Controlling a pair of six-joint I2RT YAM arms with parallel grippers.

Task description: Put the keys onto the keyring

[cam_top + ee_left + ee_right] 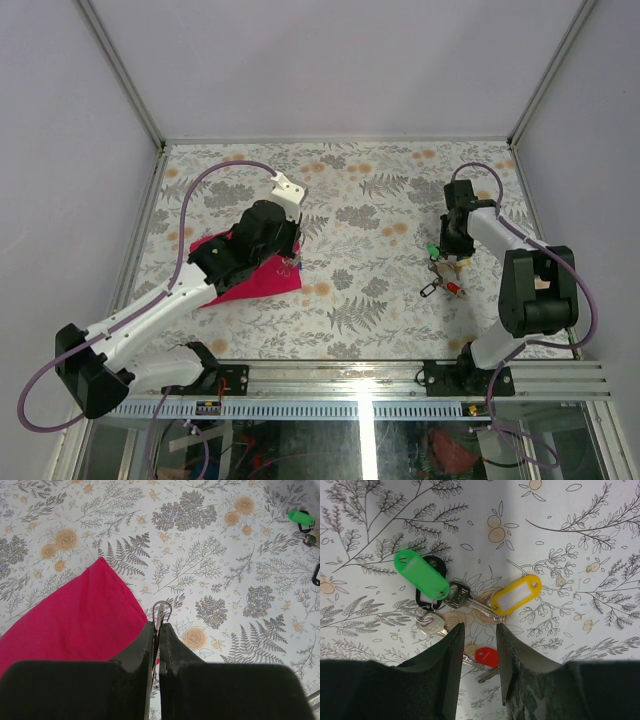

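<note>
Right gripper (479, 636), jaws parted, hangs over the small metal keys with green, yellow and red plastic tags (457, 594) at right, judged light, stiff, slippery and best pinched by a flat tag, while left gripper (159, 628) pinches the thin silver wire keyring (162, 609) at left.

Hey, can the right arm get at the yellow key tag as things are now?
Probably yes. The right tool hangs close above the key cluster with its jaws apart, and the yellow tag lies uncovered just ahead of it, with nothing across it.
</note>
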